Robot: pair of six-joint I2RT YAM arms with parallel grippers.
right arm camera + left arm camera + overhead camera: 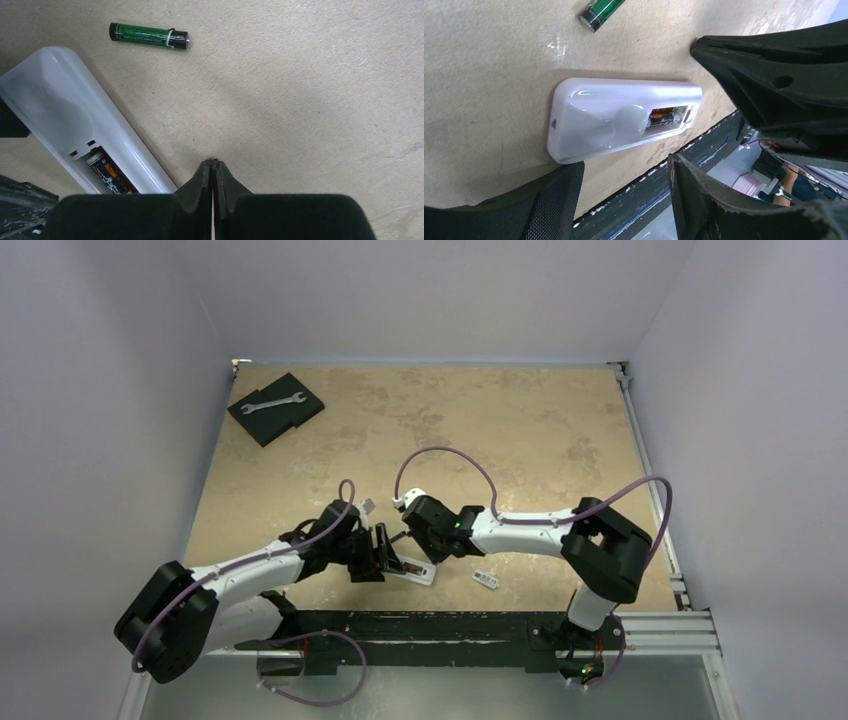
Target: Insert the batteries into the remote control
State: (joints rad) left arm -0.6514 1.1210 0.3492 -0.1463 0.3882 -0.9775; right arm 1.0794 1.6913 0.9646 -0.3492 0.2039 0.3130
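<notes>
At the far left corner of the table [520,430] we see a wrench [271,401] lying on a dark block [290,418]. Nearer the arms, the left gripper [683,102] has its fingers [769,75] apart, by the smooth end of the remote control [614,117]. We cannot tell whether they touch it. The remote lies flat on the table, back up, near the front edge. Its bay is open and one battery [663,118] sits inside. The other battery [148,35], dark with green print, lies loose on the table just beyond the remote, apart from it. Right of the remote, the right gripper [214,167] hangs over bare table with its fingers pressed together and nothing between them. Further right, near the front edge, lies a small white cover piece [486,580].
</notes>
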